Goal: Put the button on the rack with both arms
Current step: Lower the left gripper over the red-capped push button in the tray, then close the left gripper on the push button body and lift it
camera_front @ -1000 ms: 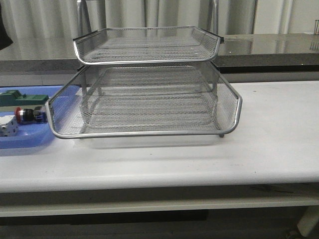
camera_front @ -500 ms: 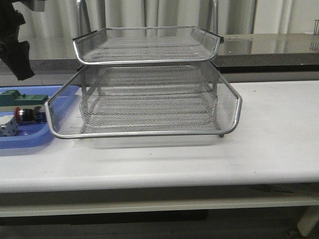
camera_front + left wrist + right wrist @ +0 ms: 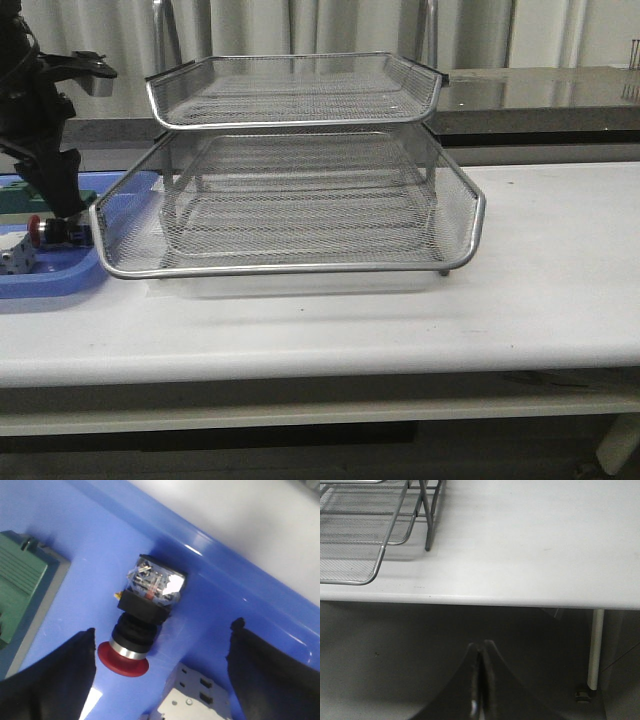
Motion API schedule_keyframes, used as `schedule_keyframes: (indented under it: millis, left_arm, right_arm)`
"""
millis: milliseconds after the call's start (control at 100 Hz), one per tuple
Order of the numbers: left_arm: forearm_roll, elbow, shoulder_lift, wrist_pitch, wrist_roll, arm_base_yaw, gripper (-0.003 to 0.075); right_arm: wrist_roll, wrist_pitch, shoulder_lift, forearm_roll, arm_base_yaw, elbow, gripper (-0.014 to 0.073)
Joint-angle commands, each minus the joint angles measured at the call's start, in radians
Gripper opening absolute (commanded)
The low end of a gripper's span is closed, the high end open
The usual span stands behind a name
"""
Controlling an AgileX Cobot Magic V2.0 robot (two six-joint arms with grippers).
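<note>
- The right gripper (image 3: 479, 680) hangs nearest, high up in front of the front edge of the table (image 3: 530, 545), well apart from any task thing; its jaws are pressed together with only a thin seam between them.
- The button (image 3: 142, 615) lies on its side in the blue tray (image 3: 240, 595), at the left of the rack (image 3: 290, 200), between the green block (image 3: 20, 580) and the white part (image 3: 192, 697), close to both.
- The left gripper (image 3: 160, 675) is directly over the button with its jaws wide apart, one finger on each side, and it does not touch it.
- The button looks small, light and rigid. The red head (image 3: 122, 659) is smooth and round, so I judge it slippery. The clear rear block with thin metal contacts (image 3: 152, 582) looks the most fragile part.
- The best hold seems the black ribbed body between head and block, where the sides give friction.
- One second before, the front view shows only the tip of the left arm; half a second before, it is high at the left edge; now it has come down over the tray. Rack, tray and button have not moved.
</note>
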Motion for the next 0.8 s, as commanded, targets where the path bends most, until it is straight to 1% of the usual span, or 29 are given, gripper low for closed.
schedule_keyframes:
  millis: [0, 210, 790]
  left_arm:
    - [-0.008, -0.052, -0.042, -0.035, 0.000, 0.000, 0.0530]
    - [-0.014, -0.093, 0.003, -0.039, 0.000, 0.000, 0.0530]
    - [0.023, -0.109, 0.067, -0.121, 0.004, 0.000, 0.0529]
  right_arm:
    - [-0.001, -0.065, 0.012, -0.013, -0.001, -0.030, -0.0071]
    - [-0.001, -0.065, 0.012, -0.013, -0.001, -0.030, -0.0071]
    - [-0.001, -0.065, 0.012, -0.013, -0.001, -0.030, -0.0071]
